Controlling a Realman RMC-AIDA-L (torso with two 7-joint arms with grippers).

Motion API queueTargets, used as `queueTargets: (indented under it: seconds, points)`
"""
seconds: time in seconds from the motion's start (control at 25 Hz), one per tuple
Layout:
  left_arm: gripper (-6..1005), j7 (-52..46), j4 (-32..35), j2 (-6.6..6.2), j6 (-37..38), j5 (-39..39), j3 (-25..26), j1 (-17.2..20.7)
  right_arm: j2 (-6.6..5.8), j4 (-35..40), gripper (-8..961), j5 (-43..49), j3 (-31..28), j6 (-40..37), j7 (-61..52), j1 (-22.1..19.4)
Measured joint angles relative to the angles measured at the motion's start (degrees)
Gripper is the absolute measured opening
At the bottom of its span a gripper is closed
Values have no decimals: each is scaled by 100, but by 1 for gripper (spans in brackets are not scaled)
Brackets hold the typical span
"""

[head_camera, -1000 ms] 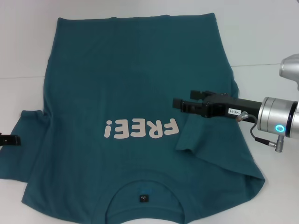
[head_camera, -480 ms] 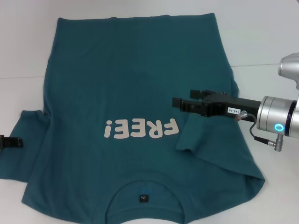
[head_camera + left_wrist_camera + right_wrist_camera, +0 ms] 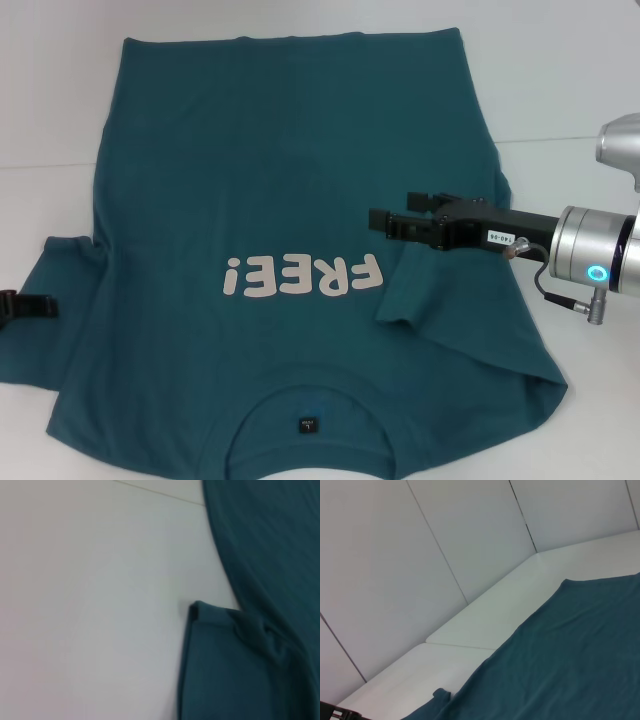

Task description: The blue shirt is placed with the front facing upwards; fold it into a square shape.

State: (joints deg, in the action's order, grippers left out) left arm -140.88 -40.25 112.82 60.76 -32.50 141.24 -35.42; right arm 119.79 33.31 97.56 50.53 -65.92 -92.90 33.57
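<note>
Blue shirt (image 3: 280,190): spread flat on the white table (image 3: 560,80), filling most of the head view from the top edge down to the bottom edge.
Print: whitish "FREE!" letters (image 3: 303,276) a little below the middle of the head view, seen upside down.
Neck: at the bottom middle of the head view, with a small black label (image 3: 307,425) inside the collar.
Hem: straight along the top of the head view.
Right sleeve: folded in over the body, lying in the lower right part of the head view, its edge ending just right of the letters.
Left sleeve: lying out flat on the table at the left edge of the head view; shown too in the left wrist view, in the lower right of that frame, with its corner bunched up a little.
Right gripper (image 3: 382,222): black, right of the middle of the head view, reaching in from the right, over the folded sleeve and just above the end of the letters.
Right gripper fingers: open; holding no cloth.
Left gripper (image 3: 25,306): only a small black tip at the left edge of the head view, over the left sleeve.
Left gripper fingers: cannot tell, too little in view.
Right wrist view: teal cloth across the lower right of the frame, white table and grey wall panels (image 3: 395,570) behind it.
</note>
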Motion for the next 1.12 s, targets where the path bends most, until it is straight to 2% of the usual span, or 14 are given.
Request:
queueTargets:
  seconds: [0.48,1.0,1.12]
  points:
    - [841,-9,0,38,204,-29,42,-80,0,-17,941,0,0,0,0,-3]
    - [841,-148,-8,-11,355,7,62,-89,0,-52,941,0,0,0,0,7]
    - [805,-152,-3,-13,333,13,61,-113,0,-53,941,0,0,0,0,8]
